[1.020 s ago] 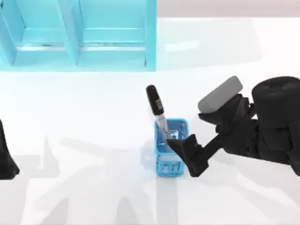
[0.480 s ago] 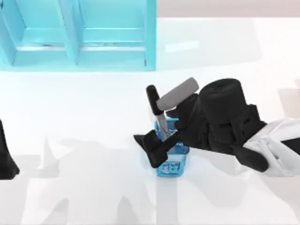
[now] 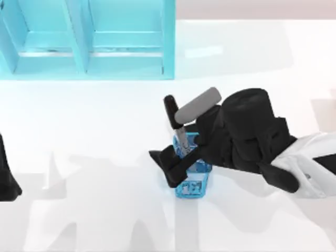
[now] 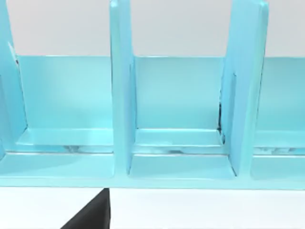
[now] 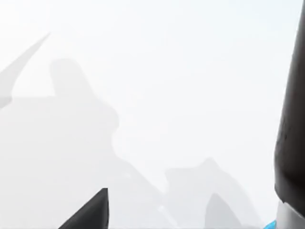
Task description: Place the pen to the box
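The pen has a black cap and a grey-white barrel. It stands tilted in a small blue wire holder near the table's middle. My right gripper reaches across the holder's left side, low beside the pen's barrel, open and holding nothing. The right wrist view shows one dark finger and the pen's black cap at the edge, apart from each other. The box, a large cyan unit with open compartments, stands at the back left. My left gripper is parked at the left edge, facing the box.
The right arm's bulky black body and grey wrist camera hang over the holder's right side. White tabletop stretches between the holder and the cyan unit. Upright dividers split the unit into compartments.
Since a second ago my right arm swung left over the holder, bringing its fingers to the holder's left side. In the last half second it barely moved. The pen stayed put.
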Robot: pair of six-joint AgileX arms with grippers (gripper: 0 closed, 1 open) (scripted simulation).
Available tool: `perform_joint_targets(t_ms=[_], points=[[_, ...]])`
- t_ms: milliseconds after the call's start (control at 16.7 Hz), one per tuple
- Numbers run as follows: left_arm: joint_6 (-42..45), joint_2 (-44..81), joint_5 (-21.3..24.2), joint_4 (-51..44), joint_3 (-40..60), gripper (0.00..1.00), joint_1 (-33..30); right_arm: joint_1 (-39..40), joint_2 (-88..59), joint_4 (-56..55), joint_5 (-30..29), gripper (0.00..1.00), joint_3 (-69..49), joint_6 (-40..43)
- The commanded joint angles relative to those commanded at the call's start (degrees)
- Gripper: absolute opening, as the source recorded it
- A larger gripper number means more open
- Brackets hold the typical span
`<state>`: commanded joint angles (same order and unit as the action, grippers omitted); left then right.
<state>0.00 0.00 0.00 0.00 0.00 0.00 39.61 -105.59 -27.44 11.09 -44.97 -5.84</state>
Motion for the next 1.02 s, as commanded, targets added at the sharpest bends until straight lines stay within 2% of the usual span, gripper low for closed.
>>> perform_joint_targets(t_ms=[540, 1020], points=[[0.0, 0.0, 0.0, 0.0, 0.0, 1.00, 0.0, 0.0, 0.0, 0.0, 0.0, 0.02, 0.0, 0.0], [0.0, 0.0, 0.0, 0.0, 0.0, 1.00, 0.0, 0.0, 0.0, 0.0, 0.0, 0.00, 0.0, 0.0]])
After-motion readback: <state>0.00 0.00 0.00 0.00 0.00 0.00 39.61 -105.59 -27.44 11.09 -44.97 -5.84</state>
